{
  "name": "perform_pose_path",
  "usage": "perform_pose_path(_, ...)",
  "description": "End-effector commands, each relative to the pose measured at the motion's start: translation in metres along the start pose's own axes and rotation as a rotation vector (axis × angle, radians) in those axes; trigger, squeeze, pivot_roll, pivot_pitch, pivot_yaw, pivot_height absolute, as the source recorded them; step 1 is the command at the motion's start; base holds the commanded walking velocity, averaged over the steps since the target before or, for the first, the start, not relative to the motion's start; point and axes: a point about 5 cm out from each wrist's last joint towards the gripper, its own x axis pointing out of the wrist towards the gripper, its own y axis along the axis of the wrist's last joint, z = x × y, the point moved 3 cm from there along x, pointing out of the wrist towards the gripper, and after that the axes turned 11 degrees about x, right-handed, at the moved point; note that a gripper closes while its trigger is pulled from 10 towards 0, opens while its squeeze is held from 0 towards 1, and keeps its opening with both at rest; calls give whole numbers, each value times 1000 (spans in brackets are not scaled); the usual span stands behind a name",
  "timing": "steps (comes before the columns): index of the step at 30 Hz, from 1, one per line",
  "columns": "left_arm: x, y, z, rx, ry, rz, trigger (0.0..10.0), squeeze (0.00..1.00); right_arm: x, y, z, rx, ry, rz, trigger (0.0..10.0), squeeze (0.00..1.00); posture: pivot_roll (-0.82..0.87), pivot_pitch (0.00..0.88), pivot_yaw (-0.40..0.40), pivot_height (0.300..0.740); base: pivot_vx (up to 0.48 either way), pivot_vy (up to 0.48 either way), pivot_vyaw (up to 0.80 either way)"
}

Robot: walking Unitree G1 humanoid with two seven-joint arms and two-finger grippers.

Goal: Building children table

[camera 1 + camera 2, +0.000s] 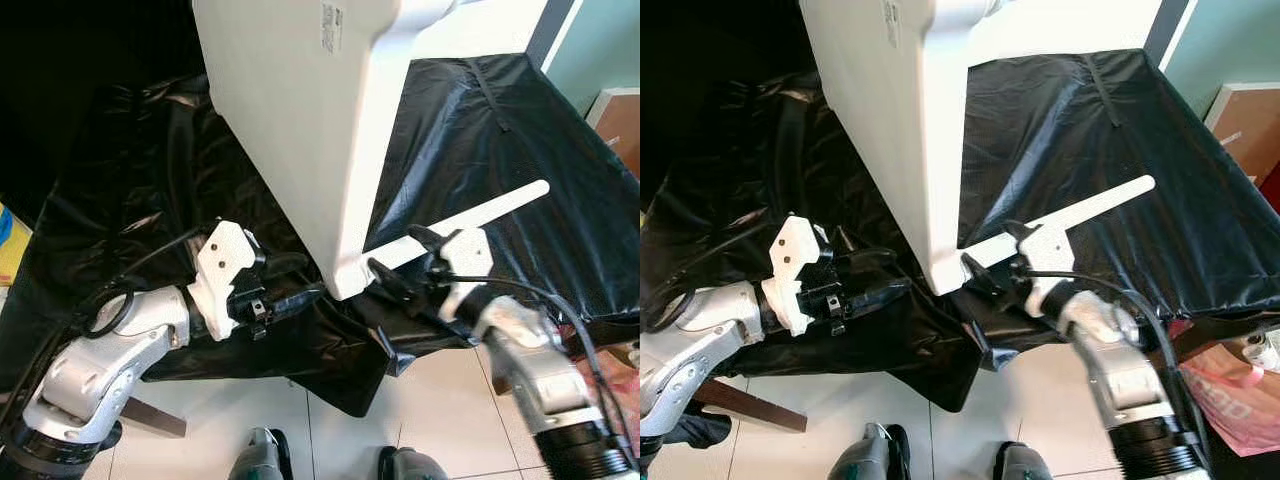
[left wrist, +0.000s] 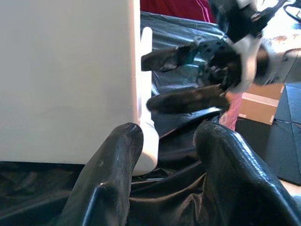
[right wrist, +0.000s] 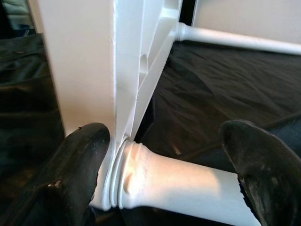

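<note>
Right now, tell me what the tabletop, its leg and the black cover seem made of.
Tabletop: likely moulded plastic; smooth, matte white, rounded edges. Leg: same white look, ridged collar at its base, faint sheen. Cover: thin plastic sheeting, apparently; glossy and creased.

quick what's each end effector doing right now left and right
Left end effector: open, holding nothing, by the white tabletop's lower corner.
Right end effector: open by the white table leg.

Silver jointed arms end in black ribbed cuffs; white brackets carry each black two-fingered tool: left tool [image 1: 300, 297], right tool [image 1: 400, 262]. Black cables loop alongside.
</note>
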Motion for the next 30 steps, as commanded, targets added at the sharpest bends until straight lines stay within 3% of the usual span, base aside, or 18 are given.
perform_pose_path(1,-2,5,9,16,-100,11,10000,0,4,-9,-4,4,-13,-32,10000,0,-6,151,39,740,0,0,0)
perform_pose_path(19,-6,4,10,6,-100,-4,10000,0,32,-22,-33,67,7,-32,10000,0,3,146,31,740,0,0,0)
perform_pose_path(27,-11,5,6,15,-98,-12,10000,0,72,-15,-72,87,117,6,10000,0,11,133,24,740,0,0,0)
perform_pose_path(30,-11,5,6,16,-97,-12,10000,0,76,-14,-76,91,132,8,10000,0,11,133,24,740,0,0,0)
